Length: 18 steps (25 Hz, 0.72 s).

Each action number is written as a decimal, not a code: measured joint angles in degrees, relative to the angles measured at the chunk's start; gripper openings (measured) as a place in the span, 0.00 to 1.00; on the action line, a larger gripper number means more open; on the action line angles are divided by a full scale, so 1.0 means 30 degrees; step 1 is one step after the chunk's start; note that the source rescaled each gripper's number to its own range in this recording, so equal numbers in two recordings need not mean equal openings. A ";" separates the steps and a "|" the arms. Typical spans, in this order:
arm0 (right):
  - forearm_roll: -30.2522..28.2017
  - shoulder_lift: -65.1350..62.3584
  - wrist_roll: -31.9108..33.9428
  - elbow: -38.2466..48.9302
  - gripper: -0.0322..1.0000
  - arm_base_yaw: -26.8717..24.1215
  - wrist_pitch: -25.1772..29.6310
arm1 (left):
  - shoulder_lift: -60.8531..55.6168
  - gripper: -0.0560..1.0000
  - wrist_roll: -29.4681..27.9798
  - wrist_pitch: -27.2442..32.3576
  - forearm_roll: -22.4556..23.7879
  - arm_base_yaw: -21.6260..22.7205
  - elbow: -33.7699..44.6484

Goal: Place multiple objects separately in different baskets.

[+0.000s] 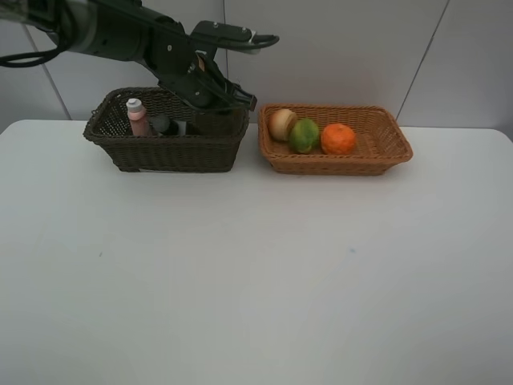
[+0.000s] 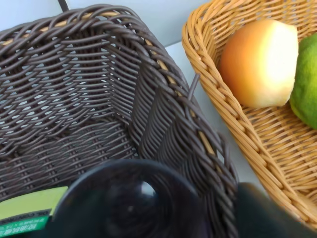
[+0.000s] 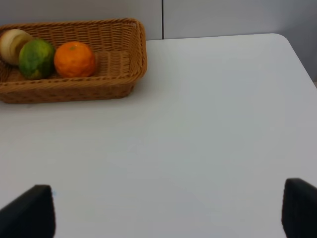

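Toward the upper left of the exterior high frame, the left arm reaches in over a dark brown wicker basket that sits on a white bench. Its left claw hangs above the basket's right end, just over the rim. Its fingers are a little over half spread, though whether they are moving cannot be told from any view, and nothing is visibly pinched between them.

Inside the dark basket, at its left end, a pink bottle with a white cap stands upright. Just to its right lies a dark pump bottle, and right of that, directly beneath the claw, something dark is too shadowed to make out. The left wrist view looks down into this basket: a dark, translucent round cup fills the lower middle of the frame, right below the claw and close to the basket's woven wall. A green label shows at the lower left beside the cup.

Just right of the dark basket, in the upper middle of the exterior frame, sits a light orange-tan basket. It holds three fruits in a touching row toward its left end: a red-yellow round fruit, a green mango, and an orange.

The right claw appears only in the right wrist view, its two dark fingertips spread far apart at the lower corners, over bare bench and well away from the tan basket at that frame's upper left.
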 joint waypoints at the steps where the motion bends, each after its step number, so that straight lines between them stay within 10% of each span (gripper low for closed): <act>1: 0.0000 0.0000 0.0000 0.0000 0.98 0.0000 0.0000 | 0.0000 0.84 0.0000 0.0000 0.0000 0.0000 0.0000; 8: 0.0000 0.0000 0.0000 0.0000 0.98 0.0000 0.0000 | -0.1382 0.96 0.0000 0.1224 0.0000 -0.0021 0.0000; 18: 0.0000 0.0000 0.0000 0.0000 0.98 0.0000 0.0000 | -0.7647 0.96 -0.0238 0.8780 -0.0106 0.1359 0.0673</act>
